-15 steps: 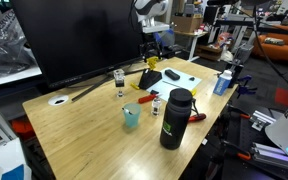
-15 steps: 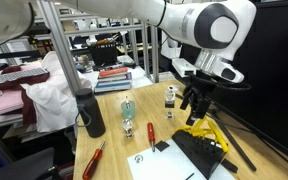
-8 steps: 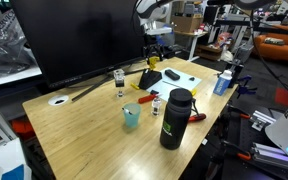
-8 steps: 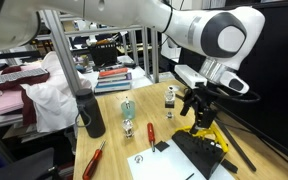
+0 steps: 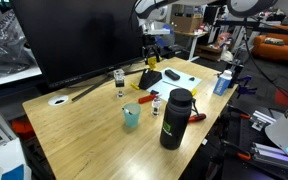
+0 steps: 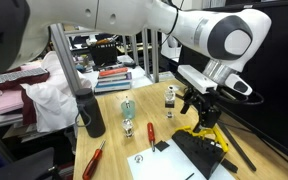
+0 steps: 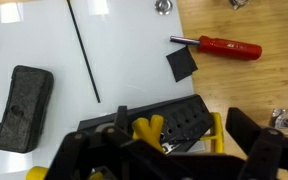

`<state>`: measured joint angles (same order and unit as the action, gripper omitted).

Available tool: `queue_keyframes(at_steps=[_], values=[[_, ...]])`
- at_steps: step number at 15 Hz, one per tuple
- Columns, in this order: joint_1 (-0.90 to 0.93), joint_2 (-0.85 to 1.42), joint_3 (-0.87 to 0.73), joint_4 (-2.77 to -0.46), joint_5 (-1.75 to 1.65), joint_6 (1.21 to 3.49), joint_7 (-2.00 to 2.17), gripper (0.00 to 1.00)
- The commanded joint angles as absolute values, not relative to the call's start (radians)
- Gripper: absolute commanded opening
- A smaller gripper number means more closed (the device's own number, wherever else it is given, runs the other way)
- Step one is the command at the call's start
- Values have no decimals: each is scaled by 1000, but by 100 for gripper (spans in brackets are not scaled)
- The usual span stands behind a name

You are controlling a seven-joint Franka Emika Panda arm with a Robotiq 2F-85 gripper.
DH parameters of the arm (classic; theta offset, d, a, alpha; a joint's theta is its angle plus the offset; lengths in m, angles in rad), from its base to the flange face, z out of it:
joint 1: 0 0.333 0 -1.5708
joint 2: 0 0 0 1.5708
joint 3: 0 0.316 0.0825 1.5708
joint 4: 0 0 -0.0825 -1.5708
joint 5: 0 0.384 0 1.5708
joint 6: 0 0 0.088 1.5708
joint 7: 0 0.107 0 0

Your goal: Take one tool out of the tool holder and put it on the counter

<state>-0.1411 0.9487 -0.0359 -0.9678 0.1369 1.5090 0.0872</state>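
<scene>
the gripper [image 6: 204,118], wide open and empty, sinks closer over the tool holder [image 6: 206,137] than a second ago; no tool is grasped yet, nothing moved to the counter [image 6: 117,155].

My counter [image 5: 74,125] carries: cup [image 5: 131,116] just beside bottle [image 5: 175,118]; tool holder [image 7: 179,120] partly on mat [image 7: 44,40]; block [image 7: 24,95] on mat; screwdriver [image 7: 224,47] on bare wood beside mat.

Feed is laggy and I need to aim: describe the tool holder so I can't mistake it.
On the light-wood counter, go to the end by the big dark screen, where a white sheet lies. The tool holder sits at that sheet's edge, below the claw: a black slotted rack with yellow parts, unlike the plain black pad beside it.
</scene>
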Motion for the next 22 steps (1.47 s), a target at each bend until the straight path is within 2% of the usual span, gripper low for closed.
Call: queue_keyframes(at_steps=[1,9,11,13,17,22], values=[[-160,1009,-15,-858,155,1447,61,100],[-168,1064,-11,-765,159,1433,59,97],[-169,1076,-11,-752,159,1428,61,90],[-169,1085,-11,-739,159,1423,62,80],[-173,1096,-11,-716,162,1420,65,45],[-177,1107,-8,-694,168,1413,67,11]])
